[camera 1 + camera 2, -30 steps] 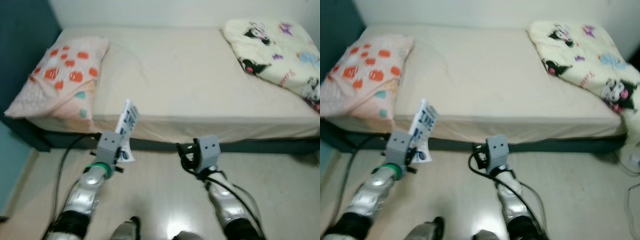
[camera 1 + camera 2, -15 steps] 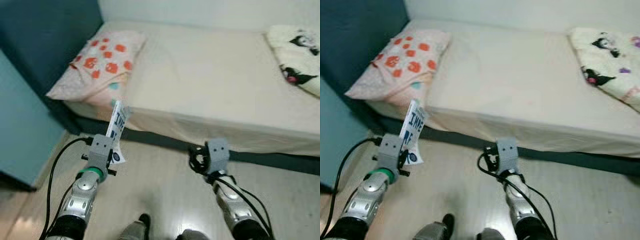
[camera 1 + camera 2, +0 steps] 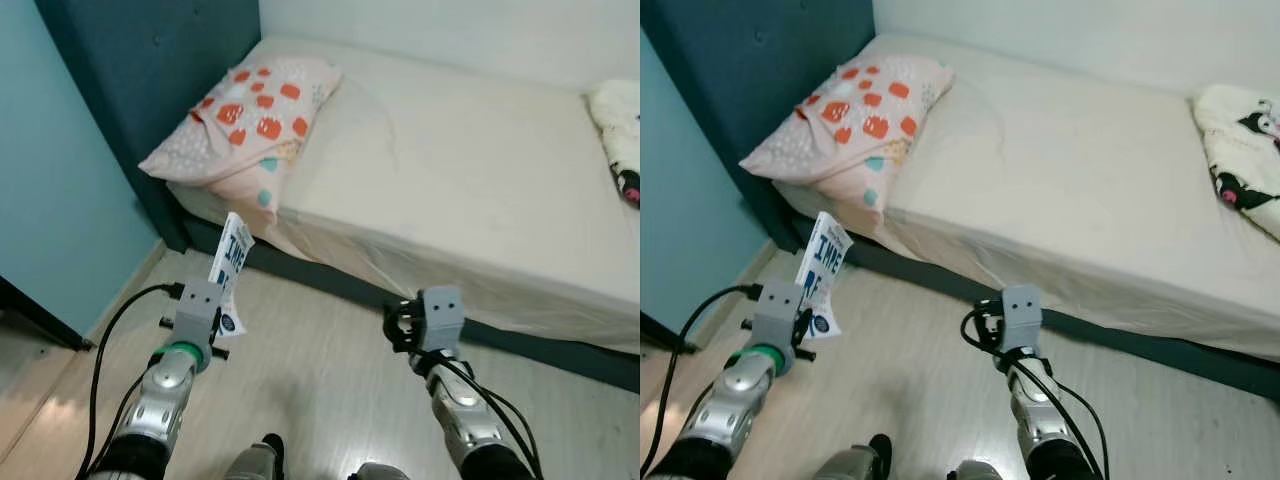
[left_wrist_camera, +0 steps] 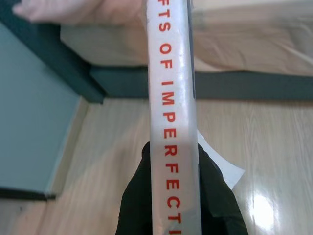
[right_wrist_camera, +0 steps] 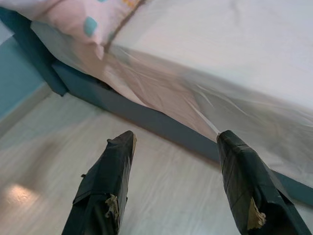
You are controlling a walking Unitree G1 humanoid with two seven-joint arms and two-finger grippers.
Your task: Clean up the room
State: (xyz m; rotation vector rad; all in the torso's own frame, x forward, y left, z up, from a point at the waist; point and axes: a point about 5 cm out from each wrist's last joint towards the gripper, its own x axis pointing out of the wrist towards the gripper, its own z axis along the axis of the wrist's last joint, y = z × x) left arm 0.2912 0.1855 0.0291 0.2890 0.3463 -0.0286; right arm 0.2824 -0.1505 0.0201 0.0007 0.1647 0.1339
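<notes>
Your left gripper is clamped on a white book, its spine standing upright between the black fingers, above the pale wood floor. Your right gripper hangs beside it with fingers spread apart, holding nothing. Ahead of both lies the bed; beyond the book, a spotted pillow.

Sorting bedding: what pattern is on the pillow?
Pale pink pillow with orange-red blotches and some teal ones; clearest in the left eye view.
</notes>
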